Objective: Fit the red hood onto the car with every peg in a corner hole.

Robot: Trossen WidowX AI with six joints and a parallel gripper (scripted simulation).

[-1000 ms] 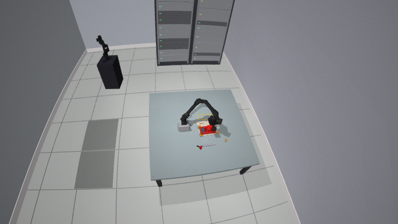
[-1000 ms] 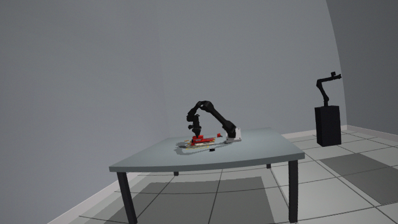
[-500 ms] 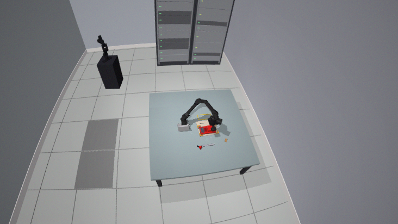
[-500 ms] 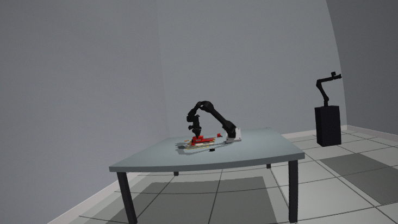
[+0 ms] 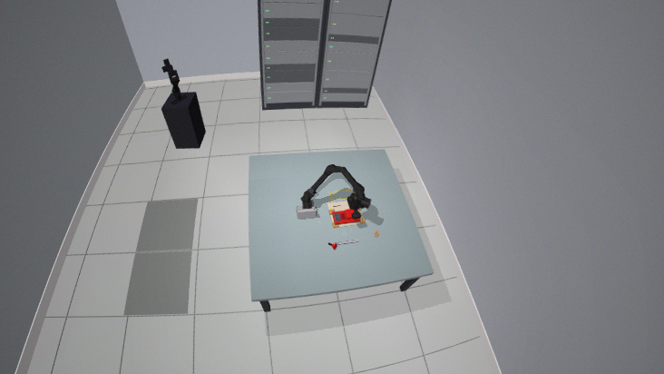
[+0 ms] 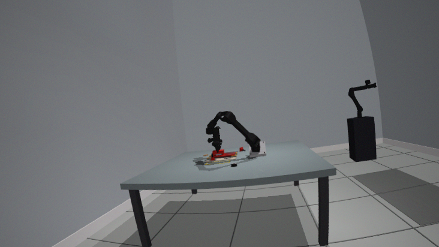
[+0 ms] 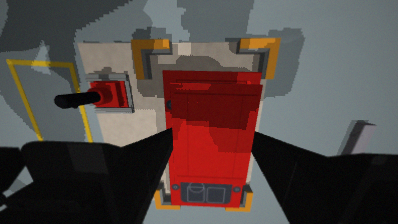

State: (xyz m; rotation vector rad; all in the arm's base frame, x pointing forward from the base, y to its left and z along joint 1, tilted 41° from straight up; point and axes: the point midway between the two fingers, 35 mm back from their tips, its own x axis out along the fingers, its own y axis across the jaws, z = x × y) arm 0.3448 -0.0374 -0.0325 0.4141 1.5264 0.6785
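Observation:
My gripper (image 7: 211,133) (image 5: 355,210) (image 6: 217,149) is shut on the red hood (image 7: 212,115) (image 5: 346,214) (image 6: 221,152), one black finger on each long side. In the wrist view the hood lies over the red car chassis (image 7: 209,192), which sits in the jig with orange corner brackets (image 7: 151,47) on a beige plate (image 7: 112,127). The chassis end with a grey panel shows below the hood. The pegs and the engine are hidden under the hood. I cannot tell whether the hood sits flat on the deck.
A red block with a black peg (image 7: 97,97) sits on the plate left of the car. A yellow outlined rectangle (image 7: 22,95) marks the table. A red-handled tool (image 5: 341,242) and a small orange piece (image 5: 377,233) lie on the table (image 5: 288,269). A grey bar (image 7: 356,136) lies at the right.

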